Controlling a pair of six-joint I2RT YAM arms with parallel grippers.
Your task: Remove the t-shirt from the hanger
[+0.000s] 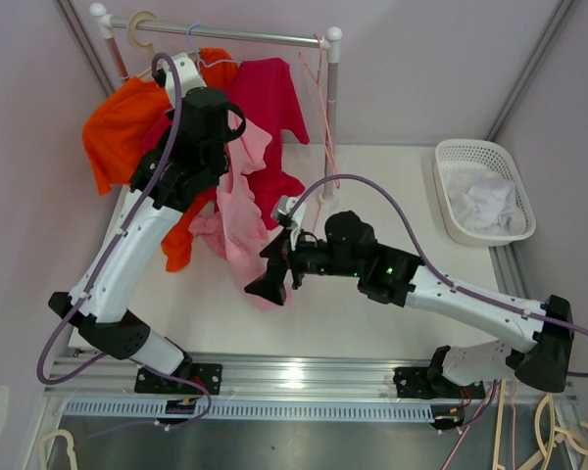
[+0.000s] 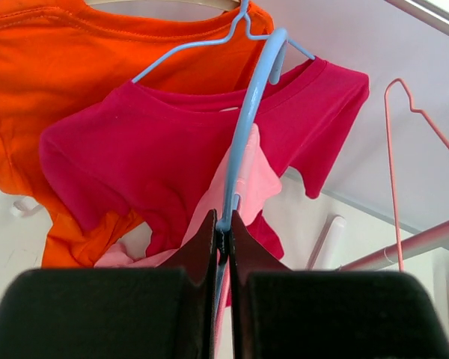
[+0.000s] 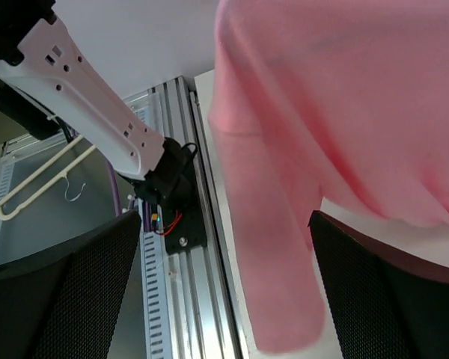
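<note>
A light pink t-shirt [image 1: 237, 230] hangs from a blue hanger [image 2: 248, 112] below the rack. My left gripper [image 2: 223, 228] is shut on the blue hanger's neck; in the top view it [image 1: 216, 127] sits high beside the rack. The pink shirt [image 2: 239, 191] drapes just past its fingers. My right gripper [image 1: 269, 279] is open around the shirt's lower hem, with the pink cloth [image 3: 299, 172] hanging between its wide-spread fingers [image 3: 67, 292].
An orange t-shirt [image 1: 122, 122] and a crimson t-shirt [image 1: 269, 108] hang on the white rack [image 1: 225, 34]. An empty pink hanger [image 1: 325, 108] hangs at the rack's right end. A white basket [image 1: 482, 191] holding white cloth stands at the right. Loose hangers lie at the near right.
</note>
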